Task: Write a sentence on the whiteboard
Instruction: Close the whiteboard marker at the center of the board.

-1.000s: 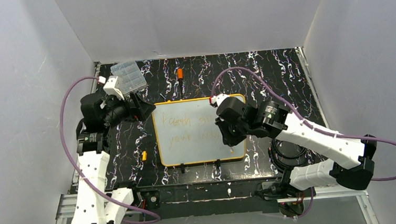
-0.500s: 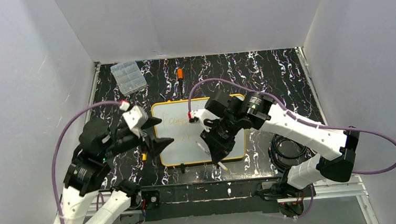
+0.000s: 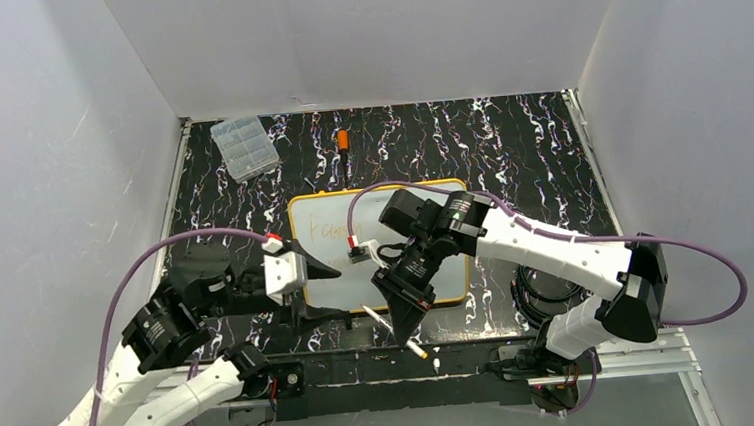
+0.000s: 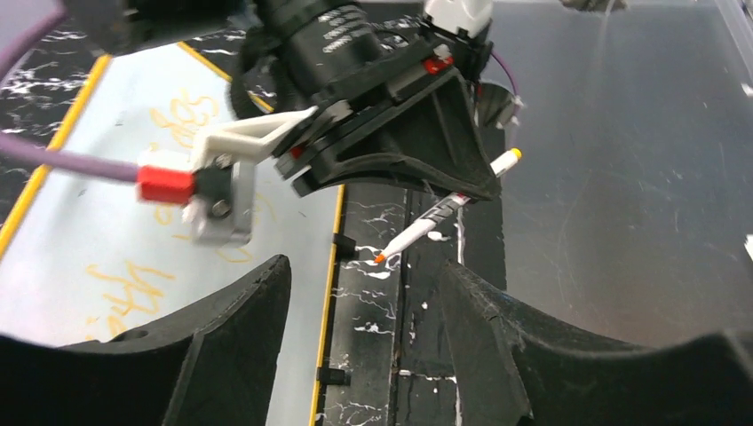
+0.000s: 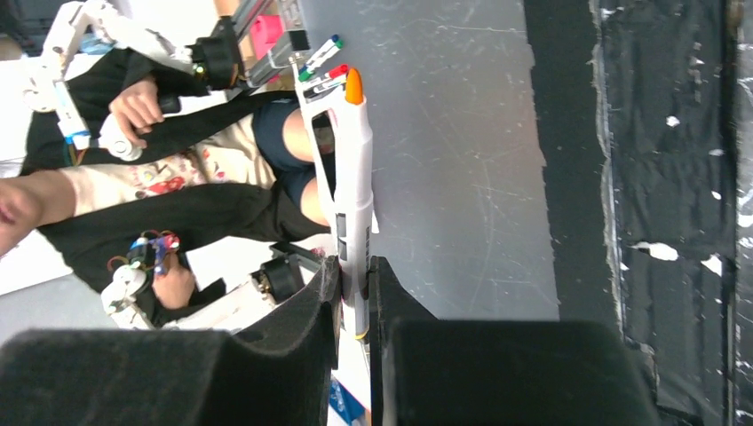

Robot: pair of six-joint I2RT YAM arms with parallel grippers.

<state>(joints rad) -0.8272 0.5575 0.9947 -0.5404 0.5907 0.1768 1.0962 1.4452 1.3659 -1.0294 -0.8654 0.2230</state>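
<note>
Judging by the sentence [image 4: 182, 120] on the whiteboard [image 4: 98, 213] at the counter's [image 3: 509, 144] near edge, writing looks nearly done; right gripper [image 5: 355, 271] clamps the marker [image 5: 355, 177] off-board, left gripper [image 4: 364, 271] gapes empty.

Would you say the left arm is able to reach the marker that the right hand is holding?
Probably yes: the left hand stands open, facing the marker, which juts bare from the right hand beyond the whiteboard's near edge; nothing lies between.
</note>
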